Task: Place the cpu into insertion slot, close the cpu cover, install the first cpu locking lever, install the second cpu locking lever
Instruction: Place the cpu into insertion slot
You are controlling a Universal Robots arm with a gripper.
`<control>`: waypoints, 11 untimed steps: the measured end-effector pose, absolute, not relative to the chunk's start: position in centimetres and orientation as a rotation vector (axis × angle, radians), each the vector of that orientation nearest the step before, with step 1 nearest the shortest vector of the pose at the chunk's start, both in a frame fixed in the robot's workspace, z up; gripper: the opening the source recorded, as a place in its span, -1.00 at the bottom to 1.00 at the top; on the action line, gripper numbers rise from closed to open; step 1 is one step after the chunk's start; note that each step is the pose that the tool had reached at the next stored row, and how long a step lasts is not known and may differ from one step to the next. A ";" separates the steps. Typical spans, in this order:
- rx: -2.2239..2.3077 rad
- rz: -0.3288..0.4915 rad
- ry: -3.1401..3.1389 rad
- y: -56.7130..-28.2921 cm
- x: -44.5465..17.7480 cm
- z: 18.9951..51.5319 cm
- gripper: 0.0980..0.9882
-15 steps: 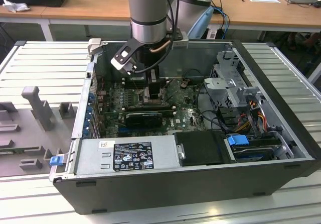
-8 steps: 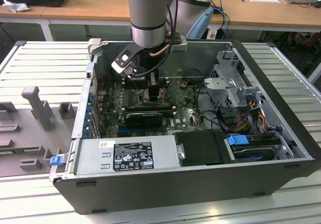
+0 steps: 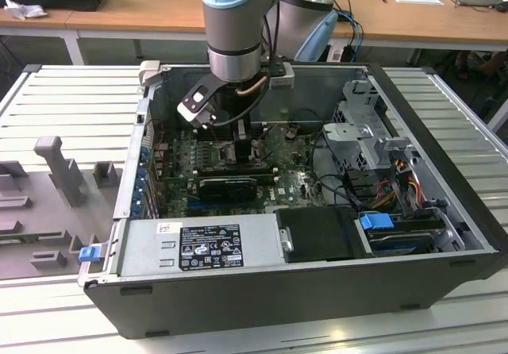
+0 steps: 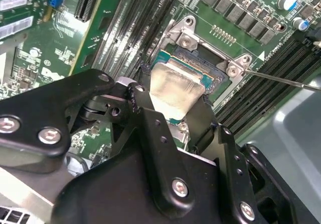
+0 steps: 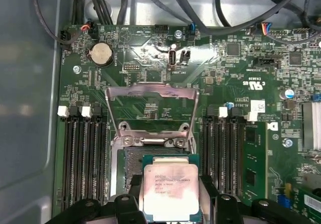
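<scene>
The cpu (image 5: 168,190), a flat square chip with a silver top, is held between my black fingers (image 5: 125,204), with my gripper (image 5: 170,206) shut on it. It hovers partly over the insertion slot (image 5: 131,158), a dark square socket on the green motherboard. In the second wrist view the cpu (image 4: 175,89) sits between the fingertips (image 4: 143,91) just above the socket. The cpu cover (image 5: 150,87), a silver frame with a square cut-out, stands swung open beyond the socket. A thin locking lever (image 4: 281,78) sticks out beside it. In the exterior view my gripper (image 3: 240,149) reaches down into the computer case.
Long black memory slots (image 5: 83,153) flank the socket on both sides. A black graphics card (image 3: 228,186) lies just in front of it. The power supply (image 3: 202,243) fills the case's near side. A drive cage with cables (image 3: 373,132) stands on the exterior view's right.
</scene>
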State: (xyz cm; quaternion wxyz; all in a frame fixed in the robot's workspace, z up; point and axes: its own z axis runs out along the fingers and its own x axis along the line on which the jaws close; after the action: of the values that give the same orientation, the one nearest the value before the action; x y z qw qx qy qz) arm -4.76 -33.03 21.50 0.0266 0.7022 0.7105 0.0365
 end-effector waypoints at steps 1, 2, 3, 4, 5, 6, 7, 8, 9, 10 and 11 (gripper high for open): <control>2.171 0.113 2.194 -32.9 -4.8 21.4 -0.03; 2.175 0.113 2.189 -32.7 -4.8 21.4 -0.03; 2.177 0.113 2.187 -32.6 -4.8 21.3 -0.03; 2.178 0.113 2.187 -32.5 -4.8 21.3 -0.03; 2.179 0.113 2.186 -32.3 -4.8 21.0 -0.03; 2.180 0.112 2.184 -32.2 -4.8 20.9 -0.03; 2.182 0.112 2.182 -32.2 -4.8 20.8 -0.03; 2.184 0.112 2.180 -32.1 -4.8 20.8 -0.03; 2.187 0.112 2.177 -32.1 -4.8 20.7 -0.03; 2.189 0.112 2.175 -32.0 -4.8 20.7 -0.03; 2.190 0.112 2.174 -32.0 -4.8 20.6 -0.03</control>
State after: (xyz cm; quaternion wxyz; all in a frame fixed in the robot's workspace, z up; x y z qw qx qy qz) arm -4.78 -31.99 20.65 0.0270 0.7090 0.7038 0.0363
